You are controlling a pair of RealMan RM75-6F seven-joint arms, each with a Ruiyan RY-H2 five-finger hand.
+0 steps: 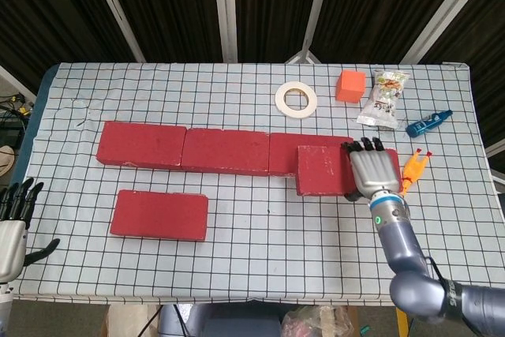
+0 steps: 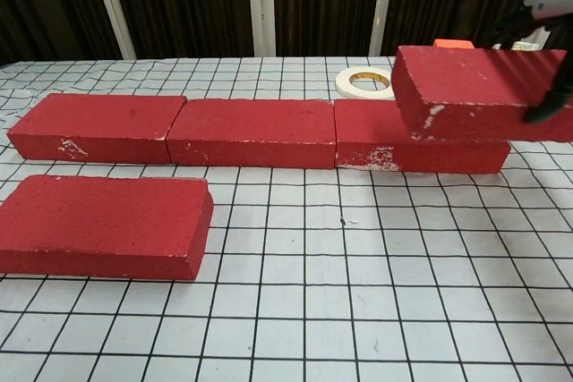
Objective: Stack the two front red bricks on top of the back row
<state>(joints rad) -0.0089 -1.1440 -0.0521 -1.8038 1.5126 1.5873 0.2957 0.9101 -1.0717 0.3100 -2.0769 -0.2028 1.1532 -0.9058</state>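
Five red bricks (image 1: 159, 214); one tape roll (image 1: 296, 99); one orange cube (image 1: 350, 85).

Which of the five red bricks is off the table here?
The red brick gripped by the right hand, raised over the back row's right end; the other four lie flat on the checked cloth, including the front-left brick.

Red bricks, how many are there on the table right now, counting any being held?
5. Three form the back row: left, middle, right. One front brick lies at front left. The lifted brick is held by the right hand above the row's right end.
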